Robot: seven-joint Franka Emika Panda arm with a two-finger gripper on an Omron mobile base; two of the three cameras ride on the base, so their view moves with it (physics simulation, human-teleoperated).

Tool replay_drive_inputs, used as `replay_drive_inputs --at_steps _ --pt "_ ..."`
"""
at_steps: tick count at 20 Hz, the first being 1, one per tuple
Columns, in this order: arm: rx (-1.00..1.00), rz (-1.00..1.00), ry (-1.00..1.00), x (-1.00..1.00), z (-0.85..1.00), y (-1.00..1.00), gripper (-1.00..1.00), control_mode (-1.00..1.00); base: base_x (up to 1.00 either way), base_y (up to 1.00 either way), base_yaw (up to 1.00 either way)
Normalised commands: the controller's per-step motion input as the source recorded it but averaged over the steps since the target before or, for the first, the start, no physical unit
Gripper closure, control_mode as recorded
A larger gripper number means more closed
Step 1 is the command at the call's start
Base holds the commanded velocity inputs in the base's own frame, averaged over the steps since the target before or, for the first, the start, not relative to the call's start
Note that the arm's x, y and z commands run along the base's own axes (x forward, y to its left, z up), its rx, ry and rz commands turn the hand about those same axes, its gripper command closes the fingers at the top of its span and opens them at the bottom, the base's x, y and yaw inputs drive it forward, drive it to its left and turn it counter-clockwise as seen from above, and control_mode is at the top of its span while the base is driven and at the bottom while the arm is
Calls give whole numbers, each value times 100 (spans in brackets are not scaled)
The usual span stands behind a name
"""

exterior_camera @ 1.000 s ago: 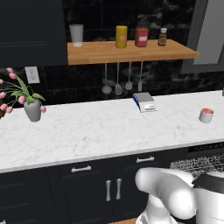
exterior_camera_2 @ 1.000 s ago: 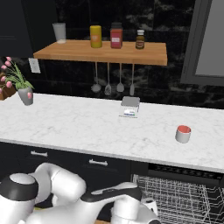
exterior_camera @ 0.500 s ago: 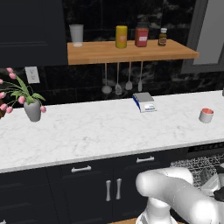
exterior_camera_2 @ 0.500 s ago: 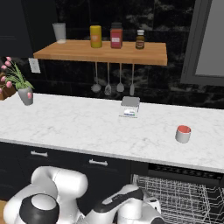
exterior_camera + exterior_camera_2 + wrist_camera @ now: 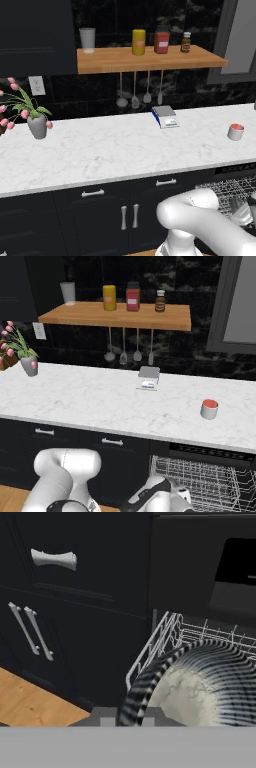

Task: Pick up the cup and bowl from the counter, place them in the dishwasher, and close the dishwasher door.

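A dark kitchen with a wooden shelf [image 5: 120, 315] over the white counter [image 5: 110, 150], where the cup [image 5: 209, 409] waits alone on bare marble, far right. Below it the dishwasher [image 5: 210, 483] stands open, rack out. The gripper [image 5: 129, 718], low at the rack, seems clenched on the striped bowl [image 5: 200, 687] rim. Bowl nearly placed; cup and door remain.
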Motion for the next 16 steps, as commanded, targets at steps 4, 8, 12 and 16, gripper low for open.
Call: replay_drive_inputs --at_steps 4,8,12,16 --pt "0 0 0 7 -34 -17 100 -100 0 0 0" --pt "0 0 2 0 -13 0 100 -100 0 0 0" --pt "1 0 -2 -15 10 0 100 -100 0 0 0" --pt "15 0 -22 -27 34 2 100 -100 0 0 0"
